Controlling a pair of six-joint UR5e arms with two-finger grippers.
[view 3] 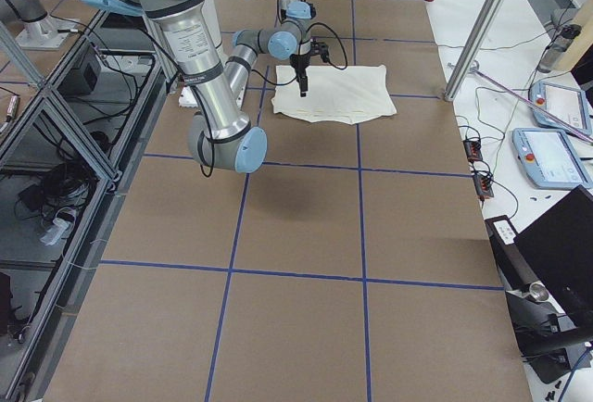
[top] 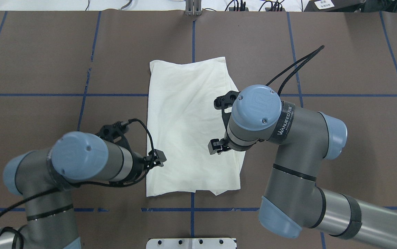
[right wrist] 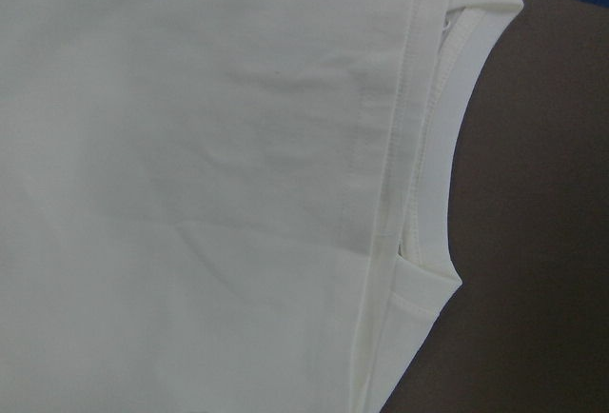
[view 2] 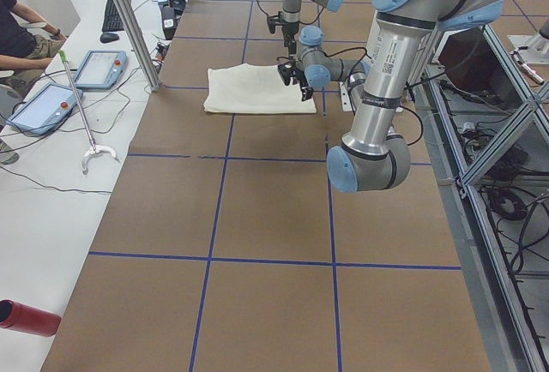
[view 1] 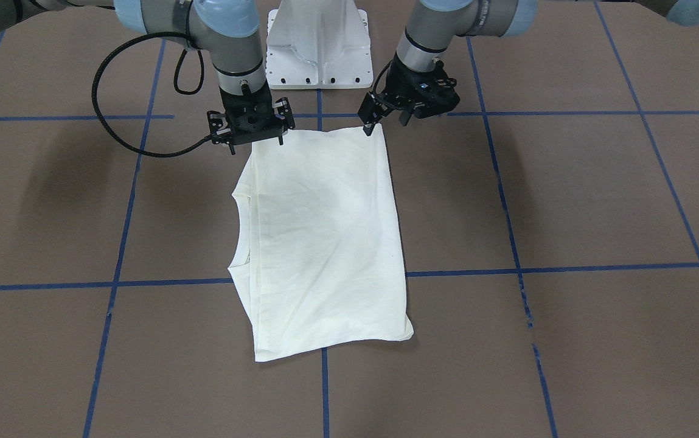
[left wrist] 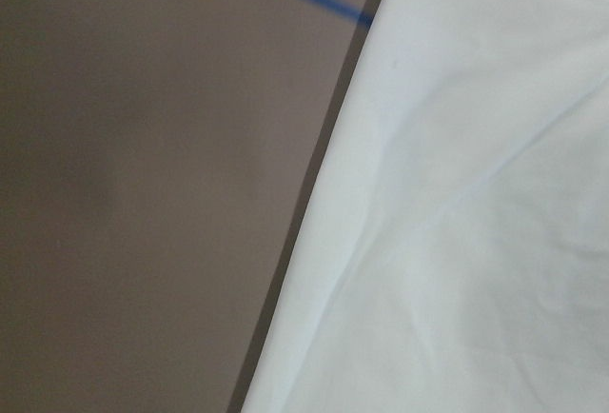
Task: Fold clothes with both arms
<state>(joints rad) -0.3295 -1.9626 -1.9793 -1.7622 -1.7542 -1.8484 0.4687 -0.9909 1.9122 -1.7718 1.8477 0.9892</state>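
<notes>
cream t-shirt (view 1: 325, 243) lies flat on the brown desk (view 1: 568, 194), about mid-desk left to right. its near edge (robot's side) stops just short of the white pedestal base (view 1: 319, 55). plain side up, no print showing in any view. it is already down to a fairly tidy rectangle, longer near-to-far than left-to-right. no sleeves stick out, so i take them as folded inside. neck opening (view 1: 238, 231) sits on the long edge at the robot's right, and the ribbed collar is clear in the right wrist view. a few soft creases; far edge runs a little slanted. left fingers (view 1: 387, 121) hover at the near left corner, spread apart. both tips are well above the cloth, with nothing pinched that i can see. right fingers (view 1: 256, 140) hover over the near right corner, spread wide and empty. both wrist views look down on cloth lying slack, with no lift anywhere. judgement: the early folds are done and the task is past halfway. probably left to do: close on the two near corners and carry them over to the far edge to halve the rectangle, then perhaps a last fold or smoothing. the grasp is not yet made. the edge is thin and layered, so the fingers may catch only the top ply.
</notes>
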